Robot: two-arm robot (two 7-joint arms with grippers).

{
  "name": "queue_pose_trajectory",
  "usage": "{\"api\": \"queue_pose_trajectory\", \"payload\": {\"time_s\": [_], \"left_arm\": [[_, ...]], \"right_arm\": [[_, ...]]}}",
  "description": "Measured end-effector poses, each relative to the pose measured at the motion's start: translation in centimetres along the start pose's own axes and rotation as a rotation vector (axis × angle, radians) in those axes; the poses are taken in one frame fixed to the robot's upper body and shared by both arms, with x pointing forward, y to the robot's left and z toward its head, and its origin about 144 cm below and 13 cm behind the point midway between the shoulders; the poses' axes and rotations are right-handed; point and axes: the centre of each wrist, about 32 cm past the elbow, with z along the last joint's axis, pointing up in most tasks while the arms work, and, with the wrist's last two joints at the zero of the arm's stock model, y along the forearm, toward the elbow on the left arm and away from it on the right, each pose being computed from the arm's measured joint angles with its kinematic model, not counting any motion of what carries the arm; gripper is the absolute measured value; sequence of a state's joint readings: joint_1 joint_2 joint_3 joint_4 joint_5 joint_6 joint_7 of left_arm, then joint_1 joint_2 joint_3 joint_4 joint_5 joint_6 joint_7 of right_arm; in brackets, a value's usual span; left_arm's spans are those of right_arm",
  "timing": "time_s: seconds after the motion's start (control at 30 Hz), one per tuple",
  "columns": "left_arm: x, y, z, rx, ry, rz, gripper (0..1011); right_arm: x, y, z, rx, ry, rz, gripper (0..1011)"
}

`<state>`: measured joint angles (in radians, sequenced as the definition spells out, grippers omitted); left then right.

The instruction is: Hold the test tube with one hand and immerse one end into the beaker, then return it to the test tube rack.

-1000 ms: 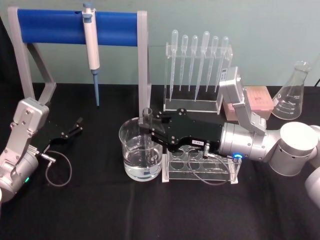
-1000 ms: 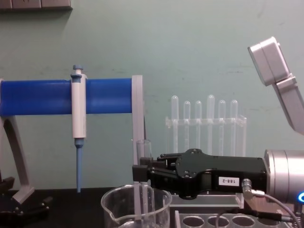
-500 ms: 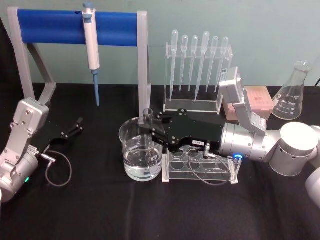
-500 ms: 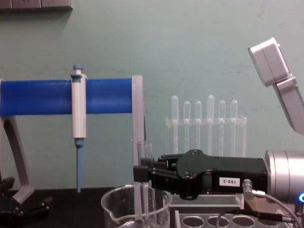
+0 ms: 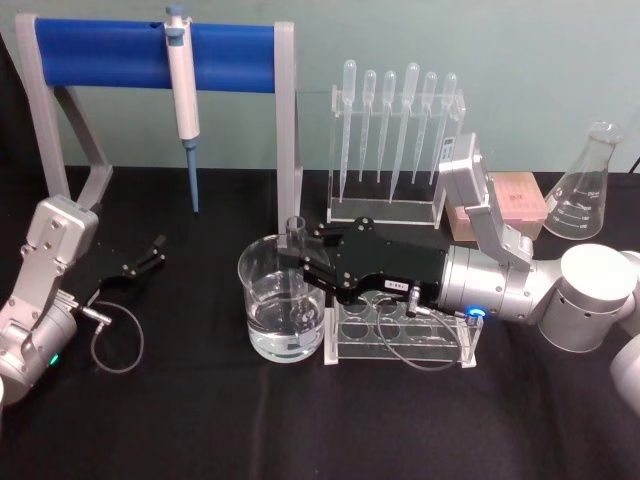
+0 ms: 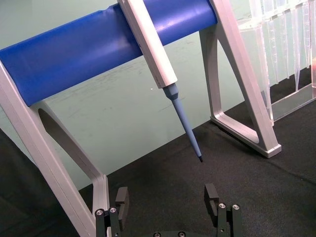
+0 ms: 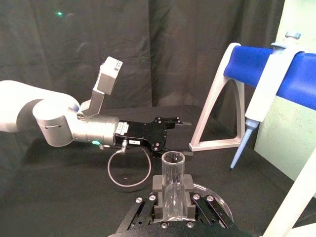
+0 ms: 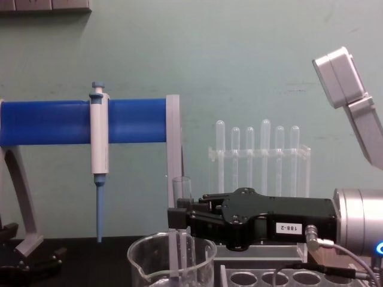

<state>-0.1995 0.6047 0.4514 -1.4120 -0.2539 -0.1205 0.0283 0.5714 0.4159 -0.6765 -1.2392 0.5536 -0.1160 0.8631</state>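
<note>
The test tube [image 5: 295, 238] stands upright, and my right gripper [image 5: 300, 262] is shut on its upper part. Its lower part reaches down inside the beaker [image 5: 262, 300], which holds clear water. From the chest, the test tube [image 8: 181, 192] passes below the rim of the beaker [image 8: 143, 263], with the right gripper [image 8: 178, 219] just above that rim. Seen from the right wrist, the test tube [image 7: 174, 185] sits clamped over the beaker [image 7: 219, 203]. My left gripper [image 5: 150, 255] rests open at the left on the black table; its fingers [image 6: 121, 199] stand wide apart.
A white-and-blue micropipette [image 5: 182, 90] hangs on the blue-bar stand [image 5: 100, 55]. A rack of plastic pipettes [image 5: 395, 130] stands behind. A clear tube rack [image 5: 400, 335] lies under my right wrist. A flask [image 5: 585, 185] and a pink box [image 5: 515, 200] sit at the far right.
</note>
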Motion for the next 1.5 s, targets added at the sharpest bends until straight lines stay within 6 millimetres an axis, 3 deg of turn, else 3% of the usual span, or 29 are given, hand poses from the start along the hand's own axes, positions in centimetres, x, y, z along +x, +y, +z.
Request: {"api": "queue_pose_trajectory", "payload": {"time_s": [1.5], "left_arm": [[0.00,0.00,0.00,0.000,0.000,0.000,1000]], "right_arm": [[0.01,0.00,0.01,0.000,0.000,0.000,247]]}}
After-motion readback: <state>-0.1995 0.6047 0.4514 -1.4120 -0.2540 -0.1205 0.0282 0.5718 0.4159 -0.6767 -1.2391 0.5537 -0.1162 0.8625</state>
